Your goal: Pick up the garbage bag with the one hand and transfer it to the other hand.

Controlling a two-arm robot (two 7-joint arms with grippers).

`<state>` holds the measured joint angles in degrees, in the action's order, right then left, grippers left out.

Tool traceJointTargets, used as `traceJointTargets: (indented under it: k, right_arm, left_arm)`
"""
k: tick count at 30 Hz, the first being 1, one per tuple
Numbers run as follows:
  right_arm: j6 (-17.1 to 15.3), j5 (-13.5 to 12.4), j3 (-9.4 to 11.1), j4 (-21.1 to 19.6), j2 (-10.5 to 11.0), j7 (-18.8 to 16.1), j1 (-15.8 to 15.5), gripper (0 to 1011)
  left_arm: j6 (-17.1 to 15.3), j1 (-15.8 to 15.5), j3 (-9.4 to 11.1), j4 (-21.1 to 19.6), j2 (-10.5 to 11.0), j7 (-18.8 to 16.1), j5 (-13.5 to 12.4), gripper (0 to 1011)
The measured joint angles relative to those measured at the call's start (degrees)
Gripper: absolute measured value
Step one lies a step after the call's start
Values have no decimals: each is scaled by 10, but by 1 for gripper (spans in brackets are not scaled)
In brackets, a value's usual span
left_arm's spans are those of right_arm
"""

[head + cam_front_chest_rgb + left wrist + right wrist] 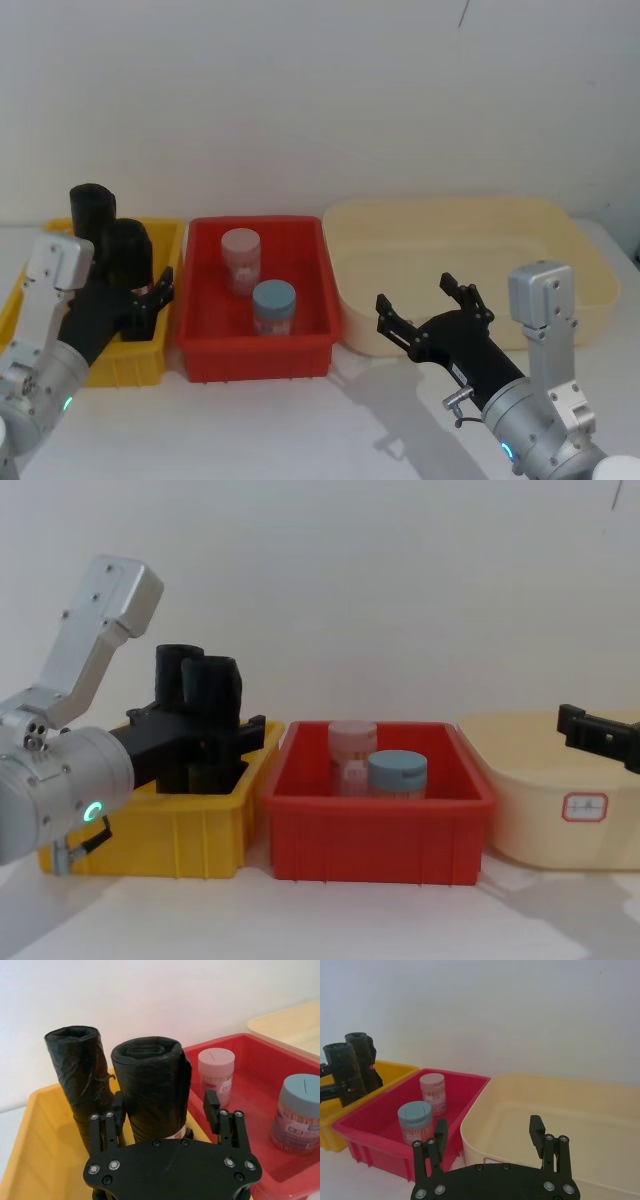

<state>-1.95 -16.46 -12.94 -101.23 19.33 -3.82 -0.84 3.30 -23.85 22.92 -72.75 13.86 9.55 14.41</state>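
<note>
Colour check, left to right
Garbage bag [155, 1090] black; yellow bin [130, 365]; red bin [255, 360]; cream tub [450, 245]; pink-lidded jar [240, 243]; blue-lidded jar [273, 296].

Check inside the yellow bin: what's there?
Two upright black bag rolls: the nearer roll straddled by the open left tool, the farther roll behind it. The tool and bin wall hide their bases.

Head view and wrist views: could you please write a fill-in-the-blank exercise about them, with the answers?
The garbage bag stands in a bin of ___ colour.
The left gripper straddles it with ___ jaws.
The red bin holds ___ jars.
The right gripper, open before the cream tub, holds ___.
Answers: yellow; open; two; nothing.
</note>
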Motion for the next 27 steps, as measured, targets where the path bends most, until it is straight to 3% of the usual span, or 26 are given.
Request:
traceJointTargets:
  k: [6, 12, 20, 27]
  right_arm:
    - [0, 0, 0, 0, 0, 0, 0, 1000]
    - [0, 0, 0, 0, 0, 0, 0, 1000]
    - [0, 0, 0, 0, 0, 0, 0, 1001]
    - [0, 0, 0, 0, 0, 0, 0, 1000]
  left_arm:
    - [8, -11, 0, 18, -7, 10, 0, 816]
    - [16, -19, -3, 29, -12, 19, 2, 606]
    - [23, -23, -7, 34, -16, 26, 2, 525]
    - [16, -22, -8, 16, -14, 24, -7, 486]
